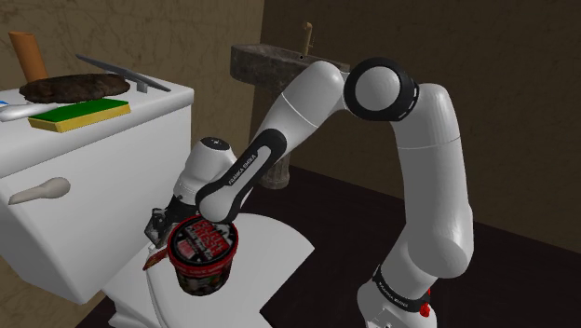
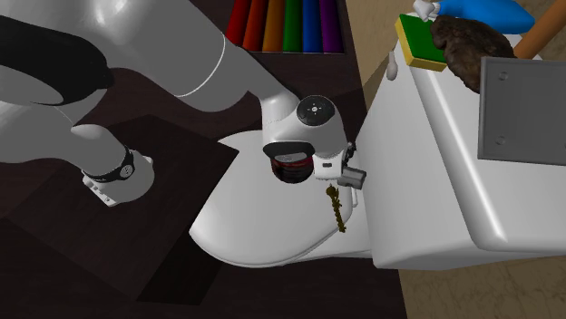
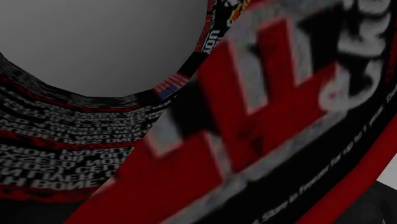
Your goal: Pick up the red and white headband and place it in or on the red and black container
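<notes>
Gripper right beside red and black container on toilet lid; how open, can't tell. Tank with sponge just beyond.

arm arched over, tool angled downward

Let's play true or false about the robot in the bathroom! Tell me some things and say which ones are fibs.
1. A green and yellow sponge lies on top of the toilet tank. True.
2. The robot arm is blue. False: it is white with dark joints.
3. The gripper is right by the red and black container. True.
4. The toilet lid is flipped up. False: it is down, closed.
5. The container stands on the tank beside the sponge. False: it is lower down, over the toilet lid.
</notes>
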You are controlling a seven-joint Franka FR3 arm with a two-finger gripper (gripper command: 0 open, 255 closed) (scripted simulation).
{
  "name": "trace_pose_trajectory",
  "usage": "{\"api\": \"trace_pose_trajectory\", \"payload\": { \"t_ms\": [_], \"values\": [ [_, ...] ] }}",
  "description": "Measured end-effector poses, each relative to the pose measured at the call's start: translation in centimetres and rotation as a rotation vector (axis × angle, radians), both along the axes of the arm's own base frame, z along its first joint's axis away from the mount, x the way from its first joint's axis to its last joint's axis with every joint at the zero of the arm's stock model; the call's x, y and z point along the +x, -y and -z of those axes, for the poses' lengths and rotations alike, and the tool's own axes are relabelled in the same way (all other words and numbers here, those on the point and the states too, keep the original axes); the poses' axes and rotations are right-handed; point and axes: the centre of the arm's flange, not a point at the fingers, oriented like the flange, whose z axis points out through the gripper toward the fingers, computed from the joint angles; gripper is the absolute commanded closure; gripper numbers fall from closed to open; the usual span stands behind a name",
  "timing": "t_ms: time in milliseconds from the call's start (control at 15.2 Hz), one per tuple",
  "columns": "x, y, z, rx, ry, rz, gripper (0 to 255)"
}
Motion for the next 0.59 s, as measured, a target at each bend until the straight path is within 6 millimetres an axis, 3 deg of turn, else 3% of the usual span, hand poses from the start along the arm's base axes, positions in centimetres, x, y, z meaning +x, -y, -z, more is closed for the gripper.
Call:
{"api": "trace_pose_trajectory", "payload": {
  "t_ms": [198, 594],
  "values": [
    [0.0, 0.0, -0.2, 0.000, 0.000, 0.000, 255],
    [-0.1, 0.1, -3.1, 0.000, 0.000, 0.000, 255]
  ]
}}
